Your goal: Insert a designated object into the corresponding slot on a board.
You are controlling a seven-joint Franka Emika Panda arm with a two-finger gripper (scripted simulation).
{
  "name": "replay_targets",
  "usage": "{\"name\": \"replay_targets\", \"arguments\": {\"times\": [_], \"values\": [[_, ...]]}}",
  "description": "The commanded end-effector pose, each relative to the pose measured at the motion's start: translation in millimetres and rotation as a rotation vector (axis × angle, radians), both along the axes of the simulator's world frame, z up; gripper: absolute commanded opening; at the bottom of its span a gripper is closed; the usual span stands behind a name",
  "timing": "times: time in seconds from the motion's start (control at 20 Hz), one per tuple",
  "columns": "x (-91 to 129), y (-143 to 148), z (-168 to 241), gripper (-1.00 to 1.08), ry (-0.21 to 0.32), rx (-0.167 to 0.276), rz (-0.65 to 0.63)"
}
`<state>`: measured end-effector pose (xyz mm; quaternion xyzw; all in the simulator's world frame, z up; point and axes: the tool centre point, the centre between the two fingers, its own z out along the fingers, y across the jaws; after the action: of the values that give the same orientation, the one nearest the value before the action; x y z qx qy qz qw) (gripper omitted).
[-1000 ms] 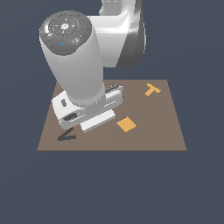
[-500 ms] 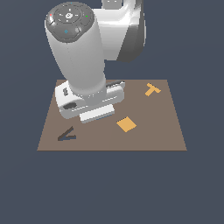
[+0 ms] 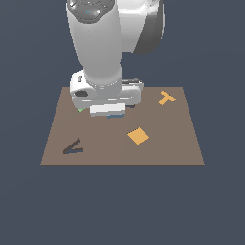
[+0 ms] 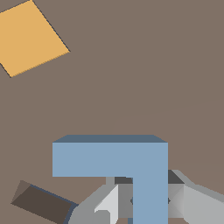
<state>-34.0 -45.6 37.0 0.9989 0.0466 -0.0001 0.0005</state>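
Holding the light-blue L-shaped block [image 4: 118, 162] by one arm, the gripper [image 4: 144, 203] is closing narrowly on it, a finger [image 4: 107, 205] showing on either side. The block is sitting over bare brown board [image 3: 162, 143], not yet inserted. A dark recess [image 4: 41, 203] is showing at about eight o'clock of the block; whether it is the slot, I cannot tell.

We held our arm upright over the board, wrist pointed straight down.
Our gripper [image 4: 150, 205] was closed on the light-blue L-shaped block [image 4: 111, 159], one grey finger [image 4: 107, 205] at 9 o'clock of its stem, the other at 3 o'clock.
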Motion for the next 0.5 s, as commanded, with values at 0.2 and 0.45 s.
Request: {"name": "replay_targets", "arguments": {"times": [0.2,0.45], "values": [[-30,18,2,-1.00,-0.001,0.000,-0.187],[-45,30,3,-1.00,-0.001,0.000,-0.289]]}}
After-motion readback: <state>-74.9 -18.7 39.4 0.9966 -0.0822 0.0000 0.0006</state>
